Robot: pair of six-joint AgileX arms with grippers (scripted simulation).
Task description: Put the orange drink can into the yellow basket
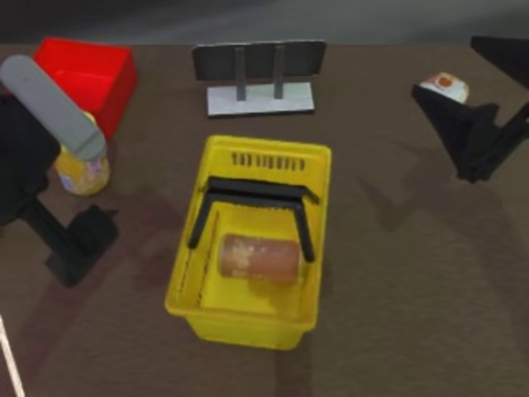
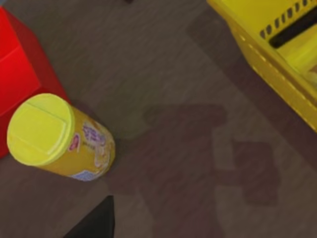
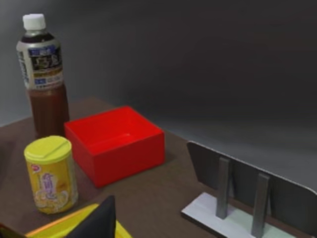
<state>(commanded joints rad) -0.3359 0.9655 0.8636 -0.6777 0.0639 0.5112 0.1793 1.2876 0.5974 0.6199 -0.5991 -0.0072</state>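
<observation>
The orange drink can (image 1: 259,257) lies on its side on the floor of the yellow basket (image 1: 183,291), under the folded black handles (image 1: 252,192), in the middle of the table. No gripper touches it. My left gripper (image 1: 83,240) hangs open left of the basket, in front of the yellow canister; one dark finger (image 2: 99,223) shows in the left wrist view, with a corner of the basket (image 2: 277,74) beyond. My right gripper (image 1: 463,124) is parked open at the far right; its finger (image 3: 99,220) shows over the basket rim (image 3: 64,220).
A yellow canister (image 1: 81,172) stands at the left, next to a red square bin (image 1: 111,95). A brown bottle (image 3: 42,74) stands behind them. A grey rack (image 1: 259,78) is at the back centre. A small white object (image 1: 446,85) sits by the right gripper.
</observation>
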